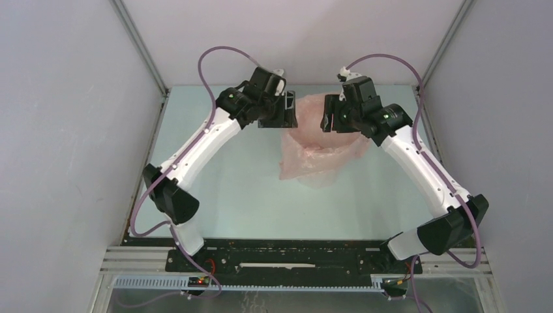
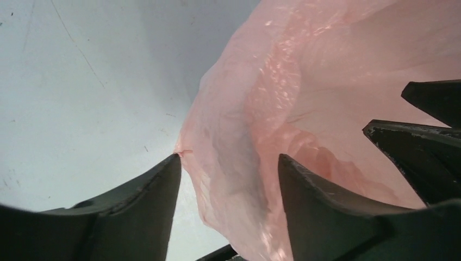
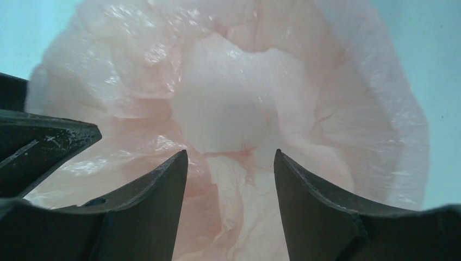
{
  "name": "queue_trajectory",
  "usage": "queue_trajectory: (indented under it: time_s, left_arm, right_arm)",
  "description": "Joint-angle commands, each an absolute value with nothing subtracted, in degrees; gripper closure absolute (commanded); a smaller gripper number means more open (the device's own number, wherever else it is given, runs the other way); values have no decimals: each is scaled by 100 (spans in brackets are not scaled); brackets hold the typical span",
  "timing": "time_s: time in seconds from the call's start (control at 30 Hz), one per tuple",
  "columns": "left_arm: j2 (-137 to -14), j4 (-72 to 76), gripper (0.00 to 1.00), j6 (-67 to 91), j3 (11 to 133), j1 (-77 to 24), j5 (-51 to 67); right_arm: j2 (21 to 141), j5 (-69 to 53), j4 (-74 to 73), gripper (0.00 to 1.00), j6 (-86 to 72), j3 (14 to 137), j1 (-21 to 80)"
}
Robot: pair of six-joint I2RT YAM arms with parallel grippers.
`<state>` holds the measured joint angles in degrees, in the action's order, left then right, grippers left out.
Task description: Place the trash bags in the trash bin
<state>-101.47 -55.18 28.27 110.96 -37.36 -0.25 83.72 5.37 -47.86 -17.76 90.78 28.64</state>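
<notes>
Bag (image 1: 321, 145): far centre, heaped where I judge the bin stands, hidden; lies between the two arms, both equally near; left gripper (image 2: 228, 157) wide, film between its fingers; right gripper (image 3: 231, 153) wide, over the bag's hollow.

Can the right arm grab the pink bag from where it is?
Probably yes. The right arm hangs right over the pink bag, its jaws open, with nothing between them and the crumpled film.
</notes>
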Motion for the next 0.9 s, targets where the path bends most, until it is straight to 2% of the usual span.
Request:
queue_trajectory:
  time_s: [0.0,0.1,0.33,0.37,0.43,0.47,0.6,0.7,0.87]
  left_arm:
    - [-9581,-5712,25,2839,11771,-3632,341]
    - [-9365,-5770,18,2891,11830,-3553,422]
    - [-8647,-5688,12,3004,11718,-3278,495]
    - [-8509,-5630,11,2998,11724,-3260,466]
    - [-8207,-5499,6,2976,11745,-3243,385]
    - [-8058,-5418,4,2957,11757,-3243,338]
    - [-7332,-5042,0,2870,11569,-3239,27]
    - [-6789,-4740,0,2591,11445,-3243,-507]
    - [-6098,-4505,0,1982,11601,-3242,-1560]
  right_arm:
    - [8223,517,-5095,29,-1603,9622,2866]
    - [8154,219,-5315,25,-1584,9922,2843]
    - [8009,61,-6060,20,-1592,10867,2793]
    - [7958,61,-6144,17,-1616,11008,2776]
    - [7809,-173,-6292,3,-1716,11292,2697]
    - [7714,-278,-6346,1,-1760,11418,2638]
    - [7160,-484,-6534,0,-1951,11770,2465]
    - [6763,-808,-6644,0,-1994,11906,2358]
    - [6245,-663,-7102,0,-1925,12181,2356]
